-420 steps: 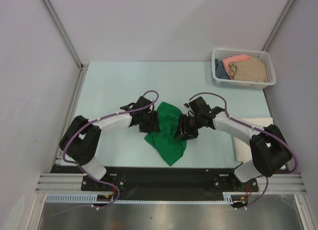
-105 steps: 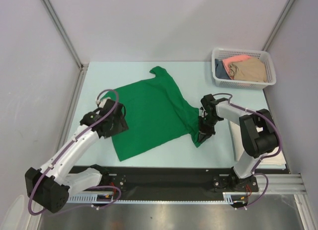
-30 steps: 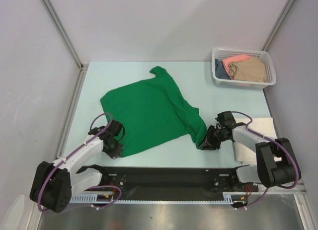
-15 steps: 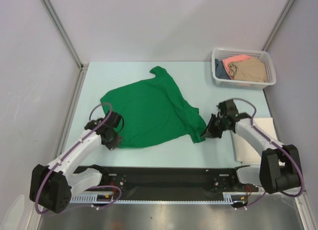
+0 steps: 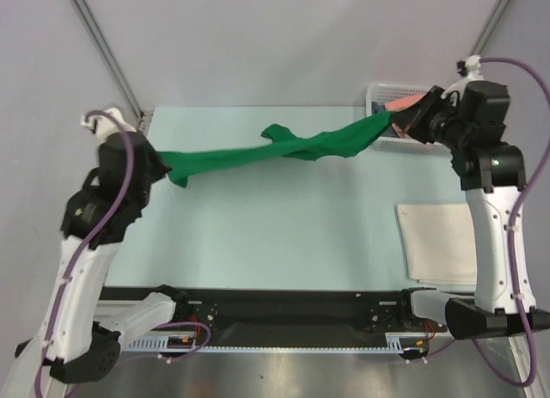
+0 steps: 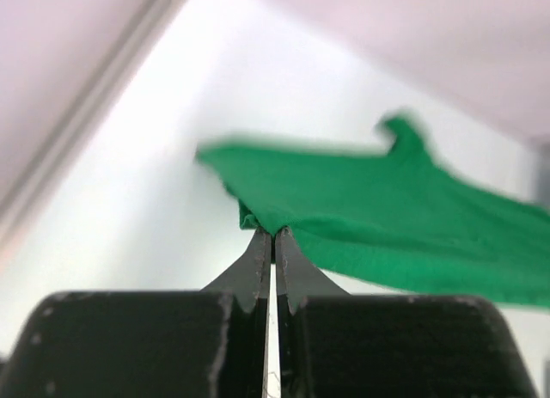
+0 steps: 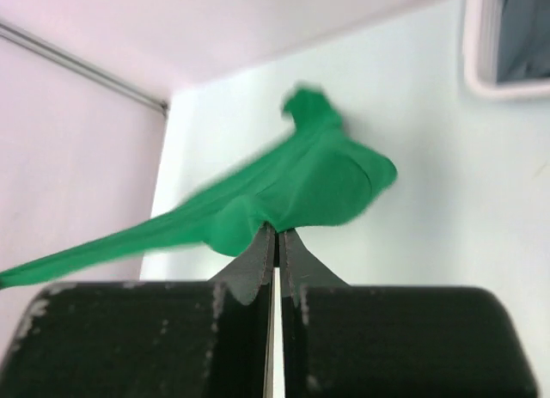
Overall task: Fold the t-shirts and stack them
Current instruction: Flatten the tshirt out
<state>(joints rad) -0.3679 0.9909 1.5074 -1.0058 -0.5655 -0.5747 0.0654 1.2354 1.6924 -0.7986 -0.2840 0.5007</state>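
The left gripper (image 6: pixel 273 235) is closed tight on one edge of the green t-shirt (image 5: pixel 284 149); its two dark, pointed fingers meet with only a thin fold of cloth between them. The right gripper (image 7: pixel 277 233) is pressed together in the same way on the opposite edge of this shirt.

Half a second before, both arms were low and the shirt lay spread flat on the table (image 5: pixel 284 235), with the grippers at its near corners. Now both arms are lifted high and wide apart. The shirt hangs in the air between them, over the far half of the table, pulled into a long narrow band from left to right. It sags a little in the middle, and a sleeve stands up as a small bump there.

The cloth is soft, matte and plain bright green, gathered in folds near each gripper. The table is smooth and pale mint. At its right near side a cream-white t-shirt (image 5: pixel 436 241) lies folded in a flat rectangle. The white plastic mesh basket (image 5: pixel 375 97) stands at the far right corner, partly hidden behind the right arm.
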